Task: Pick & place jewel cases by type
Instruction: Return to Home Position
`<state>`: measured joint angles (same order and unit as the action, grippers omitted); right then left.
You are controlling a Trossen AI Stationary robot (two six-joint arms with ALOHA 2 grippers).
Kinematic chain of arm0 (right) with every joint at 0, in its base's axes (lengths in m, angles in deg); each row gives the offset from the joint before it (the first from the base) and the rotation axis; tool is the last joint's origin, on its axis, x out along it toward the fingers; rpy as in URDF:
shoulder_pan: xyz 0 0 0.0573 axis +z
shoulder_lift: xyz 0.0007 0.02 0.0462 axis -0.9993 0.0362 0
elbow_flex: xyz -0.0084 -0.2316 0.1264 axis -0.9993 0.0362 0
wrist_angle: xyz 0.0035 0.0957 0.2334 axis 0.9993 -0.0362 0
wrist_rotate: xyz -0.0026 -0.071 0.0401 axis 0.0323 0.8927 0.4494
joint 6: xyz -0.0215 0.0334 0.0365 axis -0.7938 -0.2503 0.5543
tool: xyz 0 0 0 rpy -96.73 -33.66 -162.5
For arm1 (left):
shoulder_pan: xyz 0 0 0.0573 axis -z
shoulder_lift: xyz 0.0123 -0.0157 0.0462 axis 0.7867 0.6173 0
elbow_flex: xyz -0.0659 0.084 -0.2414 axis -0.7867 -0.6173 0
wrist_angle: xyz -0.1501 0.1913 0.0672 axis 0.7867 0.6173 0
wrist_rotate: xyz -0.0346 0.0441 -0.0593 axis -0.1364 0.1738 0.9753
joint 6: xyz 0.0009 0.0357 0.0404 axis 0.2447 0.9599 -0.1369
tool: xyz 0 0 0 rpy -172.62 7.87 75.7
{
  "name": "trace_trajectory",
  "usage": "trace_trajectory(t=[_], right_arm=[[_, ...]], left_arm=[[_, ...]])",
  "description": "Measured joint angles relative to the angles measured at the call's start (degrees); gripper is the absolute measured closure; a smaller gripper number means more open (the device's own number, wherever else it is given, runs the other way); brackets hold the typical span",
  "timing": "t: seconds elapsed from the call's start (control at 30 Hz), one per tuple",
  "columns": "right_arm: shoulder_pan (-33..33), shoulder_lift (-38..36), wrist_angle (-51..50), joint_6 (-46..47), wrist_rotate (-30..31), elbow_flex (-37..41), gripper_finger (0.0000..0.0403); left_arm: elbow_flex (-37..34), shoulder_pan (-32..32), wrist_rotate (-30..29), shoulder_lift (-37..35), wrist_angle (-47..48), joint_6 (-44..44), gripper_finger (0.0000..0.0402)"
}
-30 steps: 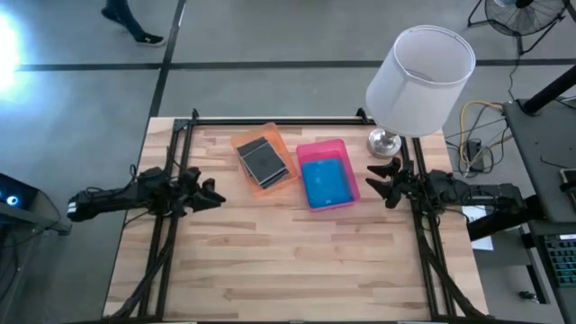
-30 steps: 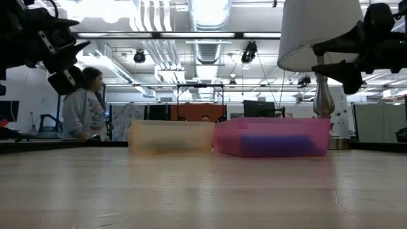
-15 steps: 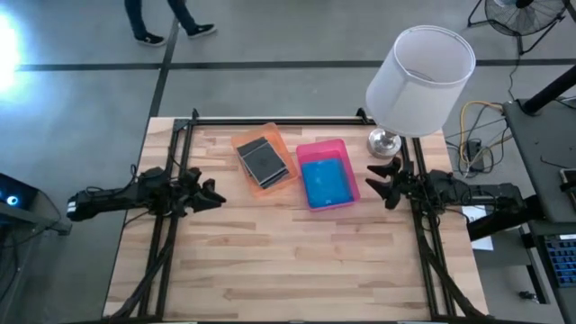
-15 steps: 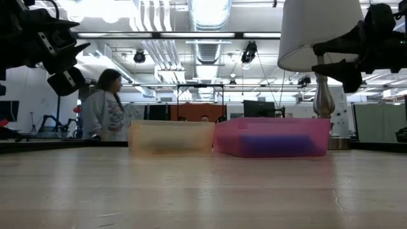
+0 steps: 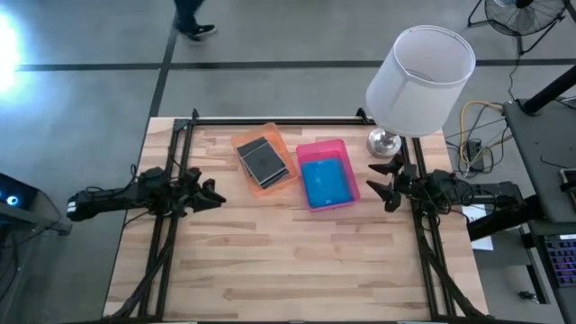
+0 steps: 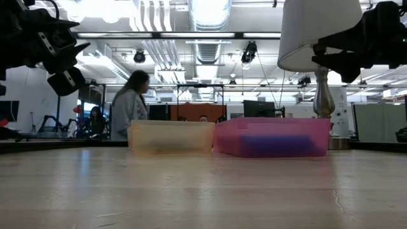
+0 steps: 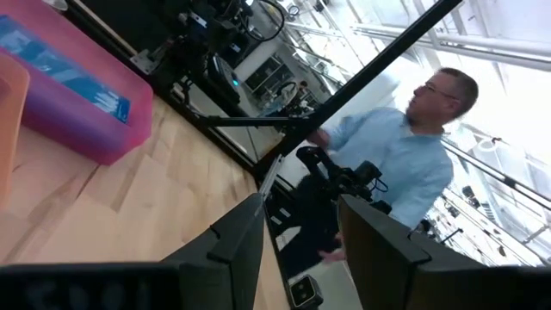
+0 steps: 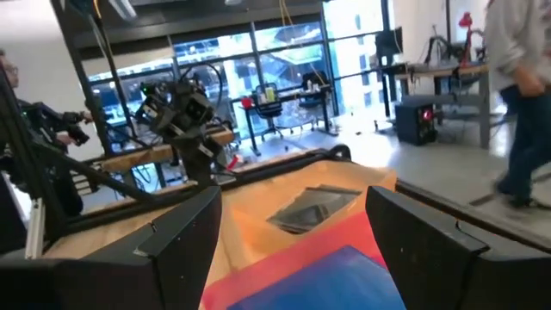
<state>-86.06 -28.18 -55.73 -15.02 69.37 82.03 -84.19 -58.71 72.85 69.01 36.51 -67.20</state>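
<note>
Dark grey jewel cases (image 5: pixel 262 160) lie stacked flat in the orange tray (image 5: pixel 243 140) at the table's far middle; in the right wrist view the grey cases (image 8: pixel 314 207) show past the fingers. Bright blue jewel cases (image 5: pixel 326 181) lie flat in the pink tray (image 5: pixel 320 144) beside it. My left gripper (image 5: pixel 214 193) hangs open over the left edge, raised above the table. My right gripper (image 5: pixel 384 180) is open above the right edge, just right of the pink tray. In the low view both the left gripper (image 6: pixel 73 63) and the right gripper (image 6: pixel 332 58) hang high.
A lamp with a white shade (image 5: pixel 419 76) stands on its metal base (image 5: pixel 384 141) at the far right corner, close behind my right gripper. The two trays touch side by side. Bare wood (image 5: pixel 288 261) fills the near half. A person (image 6: pixel 130 108) walks beyond the far edge.
My right gripper has risen a little and tipped toward level. The person in the room beyond the table has walked on toward the right. The trays and cases have kept still.
</note>
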Motion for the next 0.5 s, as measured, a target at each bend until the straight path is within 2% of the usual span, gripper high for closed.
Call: trace_trajectory(t=[0.5], right_arm=[[0.0,0.4,-0.4,1.1,0.0,0.0,0.0119]], left_arm=[[0.0,0.0,0.0,0.0,0.0,0.0,0.0268]])
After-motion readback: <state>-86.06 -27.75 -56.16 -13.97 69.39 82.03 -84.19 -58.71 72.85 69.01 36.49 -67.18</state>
